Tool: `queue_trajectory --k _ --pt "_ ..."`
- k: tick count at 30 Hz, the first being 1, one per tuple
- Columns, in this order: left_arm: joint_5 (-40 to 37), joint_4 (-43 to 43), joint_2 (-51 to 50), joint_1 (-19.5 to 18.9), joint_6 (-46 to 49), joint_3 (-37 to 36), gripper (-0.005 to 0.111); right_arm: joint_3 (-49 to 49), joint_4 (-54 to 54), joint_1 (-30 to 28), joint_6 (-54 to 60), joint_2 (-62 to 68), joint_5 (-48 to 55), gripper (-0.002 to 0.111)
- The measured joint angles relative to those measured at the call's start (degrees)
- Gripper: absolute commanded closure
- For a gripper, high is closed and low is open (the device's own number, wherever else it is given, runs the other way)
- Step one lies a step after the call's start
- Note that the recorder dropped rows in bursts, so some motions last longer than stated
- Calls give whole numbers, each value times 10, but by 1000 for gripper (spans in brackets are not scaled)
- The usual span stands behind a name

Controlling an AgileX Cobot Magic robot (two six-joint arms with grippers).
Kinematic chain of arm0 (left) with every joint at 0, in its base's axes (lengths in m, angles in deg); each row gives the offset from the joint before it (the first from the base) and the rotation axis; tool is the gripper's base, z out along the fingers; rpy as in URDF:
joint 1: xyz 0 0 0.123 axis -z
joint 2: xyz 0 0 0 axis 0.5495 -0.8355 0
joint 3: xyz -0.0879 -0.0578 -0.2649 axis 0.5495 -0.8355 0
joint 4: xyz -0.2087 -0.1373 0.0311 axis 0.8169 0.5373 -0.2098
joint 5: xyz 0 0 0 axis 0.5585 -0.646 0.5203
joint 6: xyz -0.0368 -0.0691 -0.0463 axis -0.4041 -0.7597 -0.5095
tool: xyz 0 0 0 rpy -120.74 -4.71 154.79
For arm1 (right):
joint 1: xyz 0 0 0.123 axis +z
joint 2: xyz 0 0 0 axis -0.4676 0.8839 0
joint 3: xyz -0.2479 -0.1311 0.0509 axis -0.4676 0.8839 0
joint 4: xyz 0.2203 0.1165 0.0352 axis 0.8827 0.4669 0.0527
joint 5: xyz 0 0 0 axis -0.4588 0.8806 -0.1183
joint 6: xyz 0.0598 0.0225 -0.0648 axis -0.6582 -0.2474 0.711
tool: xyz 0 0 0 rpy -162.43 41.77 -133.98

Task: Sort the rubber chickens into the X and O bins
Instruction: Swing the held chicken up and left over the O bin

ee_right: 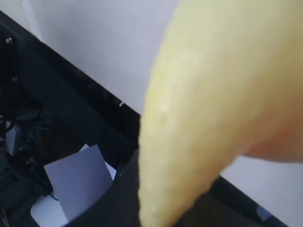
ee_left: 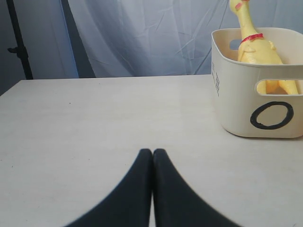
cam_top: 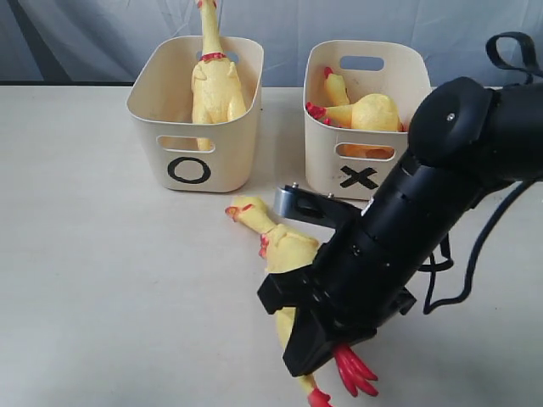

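One rubber chicken (cam_top: 284, 246) is held up above the table in front of the bins, head toward the O bin (cam_top: 225, 161). My right gripper (cam_top: 316, 346) is shut on its lower body, and the red feet (cam_top: 352, 373) stick out below. In the right wrist view the yellow chicken body (ee_right: 213, 94) fills the frame beside one dark finger (ee_right: 120, 198). A second chicken (cam_top: 216, 89) stands upright in the O bin. A third chicken (cam_top: 373, 112) lies in the X bin (cam_top: 327, 165). My left gripper (ee_left: 152, 152) is shut and empty above bare table, left of the O bin (ee_left: 236, 109) and its chicken (ee_left: 255, 47).
The bulky black right arm (cam_top: 424, 195) reaches across in front of the X bin, with cables (cam_top: 450, 263) hanging beside it. A pale curtain (ee_left: 142, 38) backs the table. The right wrist view shows the table's near edge and a sheet of paper (ee_right: 75, 182) on the floor.
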State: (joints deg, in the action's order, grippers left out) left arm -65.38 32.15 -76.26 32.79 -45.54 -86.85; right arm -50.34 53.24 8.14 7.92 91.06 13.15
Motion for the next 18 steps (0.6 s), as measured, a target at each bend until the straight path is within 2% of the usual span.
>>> queue_trajectory --k 11,18 --pt "0 0 0 0 0 0 107 5 1 0 18 -56 76 109" --pt "0 0 0 0 0 0 107 6 58 0 64 -101 78 109"
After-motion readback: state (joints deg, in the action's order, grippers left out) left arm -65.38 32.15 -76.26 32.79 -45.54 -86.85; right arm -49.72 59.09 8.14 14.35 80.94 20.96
